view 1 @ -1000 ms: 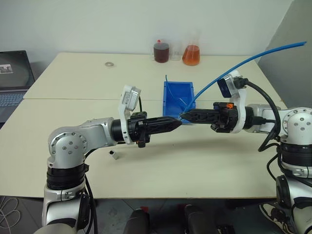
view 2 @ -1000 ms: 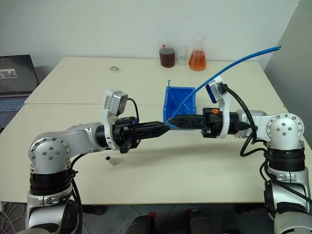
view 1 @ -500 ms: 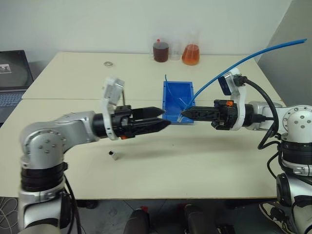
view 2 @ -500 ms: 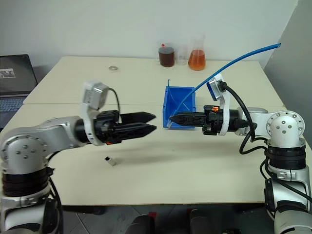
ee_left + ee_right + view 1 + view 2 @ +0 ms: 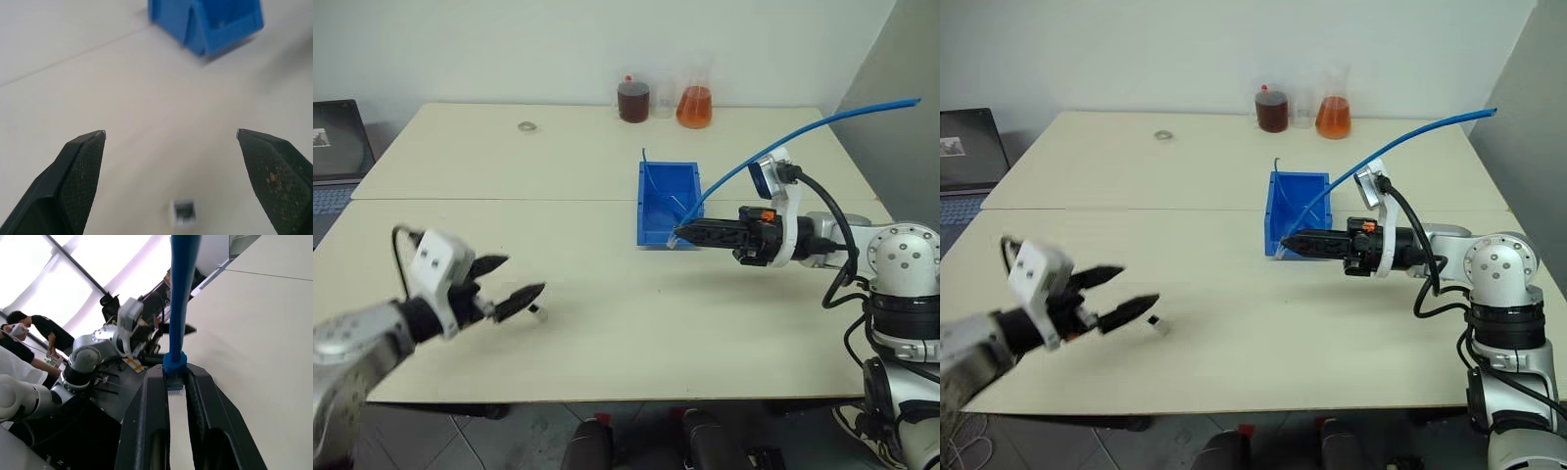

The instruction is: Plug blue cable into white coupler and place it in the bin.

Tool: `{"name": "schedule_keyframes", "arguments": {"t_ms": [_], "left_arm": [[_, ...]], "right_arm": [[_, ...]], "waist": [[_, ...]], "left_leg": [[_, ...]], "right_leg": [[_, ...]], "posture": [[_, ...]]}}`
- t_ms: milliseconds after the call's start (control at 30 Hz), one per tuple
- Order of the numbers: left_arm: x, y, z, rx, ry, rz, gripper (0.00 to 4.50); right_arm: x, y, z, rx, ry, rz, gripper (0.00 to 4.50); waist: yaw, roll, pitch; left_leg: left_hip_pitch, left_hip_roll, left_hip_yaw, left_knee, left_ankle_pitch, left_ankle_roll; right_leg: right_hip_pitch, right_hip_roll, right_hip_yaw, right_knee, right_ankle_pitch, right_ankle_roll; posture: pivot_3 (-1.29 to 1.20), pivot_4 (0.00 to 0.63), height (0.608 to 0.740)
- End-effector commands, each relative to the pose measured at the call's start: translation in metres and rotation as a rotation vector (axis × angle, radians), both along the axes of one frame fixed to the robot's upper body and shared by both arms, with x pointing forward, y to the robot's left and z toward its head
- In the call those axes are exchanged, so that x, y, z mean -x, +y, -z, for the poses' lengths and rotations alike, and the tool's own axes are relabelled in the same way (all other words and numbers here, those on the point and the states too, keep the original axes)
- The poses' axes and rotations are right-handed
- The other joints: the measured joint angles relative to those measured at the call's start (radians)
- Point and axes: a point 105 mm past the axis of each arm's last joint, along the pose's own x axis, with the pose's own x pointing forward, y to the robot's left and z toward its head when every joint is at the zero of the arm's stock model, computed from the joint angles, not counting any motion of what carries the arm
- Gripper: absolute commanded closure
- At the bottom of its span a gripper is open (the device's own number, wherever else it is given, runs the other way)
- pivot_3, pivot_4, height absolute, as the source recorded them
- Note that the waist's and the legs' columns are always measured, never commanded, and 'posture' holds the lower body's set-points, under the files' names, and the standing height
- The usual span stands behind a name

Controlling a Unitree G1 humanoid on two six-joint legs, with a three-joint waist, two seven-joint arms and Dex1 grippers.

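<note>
Coupler lies on the near-left desk, unplugged; left hand has swung away from the right hand, opened wide and now hovers over it. Right hand pinches the cable plug by the bin.

No readable text or labels

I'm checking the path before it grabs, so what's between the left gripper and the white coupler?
Nothing: in the left wrist view the white coupler lies on bare table, apart from the fingers, just ahead of the open left gripper.
</note>
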Motion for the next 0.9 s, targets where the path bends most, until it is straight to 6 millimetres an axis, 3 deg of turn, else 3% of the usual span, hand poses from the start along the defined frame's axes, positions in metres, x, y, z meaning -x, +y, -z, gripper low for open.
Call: {"name": "schedule_keyframes", "arguments": {"t_ms": [33, 167, 400, 633, 900], "left_arm": [[0.008, 0.015, -0.011, -0.059, -0.097, -0.059, 0.02], [0.014, 0.013, 0.016, -0.045, -0.032, -0.043, 0.02], [0.003, 0.004, 0.051, -0.019, 0.004, -0.006, 0.02], [-0.009, 0.006, 0.067, -0.006, 0.015, -0.005, 0.02], [-0.020, -0.007, 0.077, 0.018, 0.043, 0.036, 0.02]], "right_arm": [[0.004, 0.003, -0.007, -0.024, -0.035, -0.034, 4.32], [0.004, 0.004, -0.006, -0.023, -0.036, -0.037, 4.32], [0.004, 0.003, -0.006, -0.012, -0.038, -0.027, 4.32], [0.005, 0.000, -0.006, 0.002, -0.045, -0.001, 4.32], [0.007, -0.004, -0.005, 0.016, -0.042, 0.021, 4.32]], "waist": [[0.008, -0.001, 0.000], [0.010, 0.000, 0.000], [0.008, 0.000, 0.000], [0.007, 0.000, 0.000], [0.008, 0.000, 0.000]], "left_leg": [[0.000, 0.000, 0.000, 0.000, 0.000, 0.000], [0.000, 0.000, -0.001, 0.001, 0.000, 0.000], [0.000, 0.000, 0.000, 0.002, 0.000, 0.000], [0.000, 0.000, 0.000, 0.002, 0.000, 0.000], [0.000, 0.000, 0.000, 0.002, 0.000, 0.000]], "right_leg": [[0.000, 0.000, 0.000, 0.000, 0.000, 0.000], [0.001, 0.000, -0.001, 0.000, -0.001, 0.002], [0.001, 0.001, 0.000, 0.000, 0.000, 0.000], [0.001, 0.001, -0.001, 0.000, 0.000, 0.000], [0.001, 0.001, -0.001, 0.001, 0.000, 0.000]], "posture": [[0.00, 0.150, 0.740], [0.00, 0.150, 0.740], [0.00, 0.150, 0.740], [0.00, 0.150, 0.740], [0.00, 0.150, 0.740]]}}
